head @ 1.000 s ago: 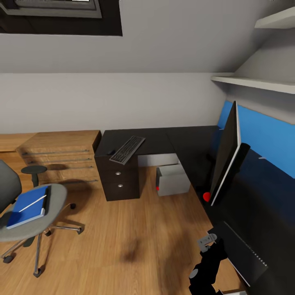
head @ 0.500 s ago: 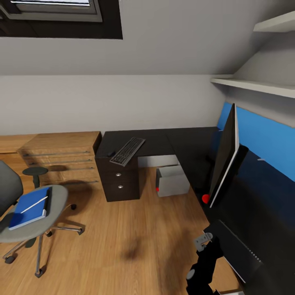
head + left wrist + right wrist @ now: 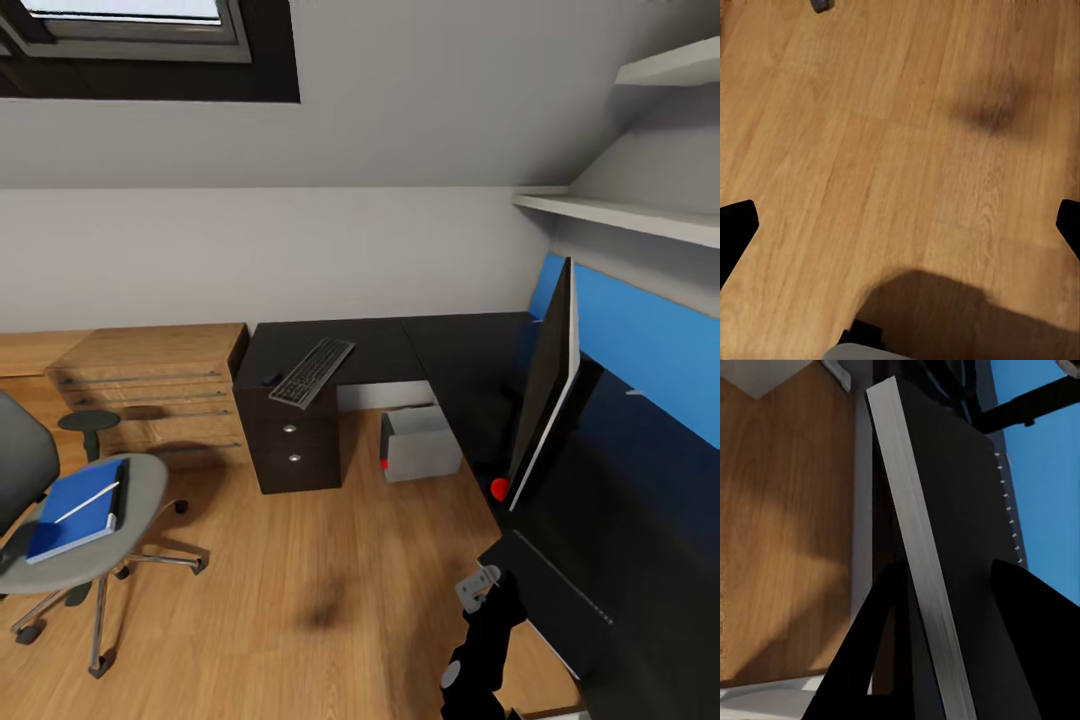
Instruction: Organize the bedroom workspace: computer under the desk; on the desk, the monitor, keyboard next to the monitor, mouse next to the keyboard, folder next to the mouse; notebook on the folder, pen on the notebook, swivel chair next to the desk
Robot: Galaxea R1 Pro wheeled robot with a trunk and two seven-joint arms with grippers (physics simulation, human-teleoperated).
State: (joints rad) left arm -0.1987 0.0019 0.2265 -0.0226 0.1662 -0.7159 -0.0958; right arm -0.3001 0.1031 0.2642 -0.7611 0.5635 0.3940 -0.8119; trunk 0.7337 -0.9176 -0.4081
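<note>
The right gripper (image 3: 937, 607) has its black fingers straddling the thin dark grey notebook (image 3: 555, 600), its long edge running between them; whether they actually pinch it I cannot tell.

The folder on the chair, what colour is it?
Bright blue. The folder shows best in the head view, lying on the grey chair seat.

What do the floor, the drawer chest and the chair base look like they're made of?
The floor looks like matte light wood planks with visible grain. The drawer chest looks like similar light wood, with thin metal-looking handles. The swivel chair base looks like shiny chrome metal.
</note>
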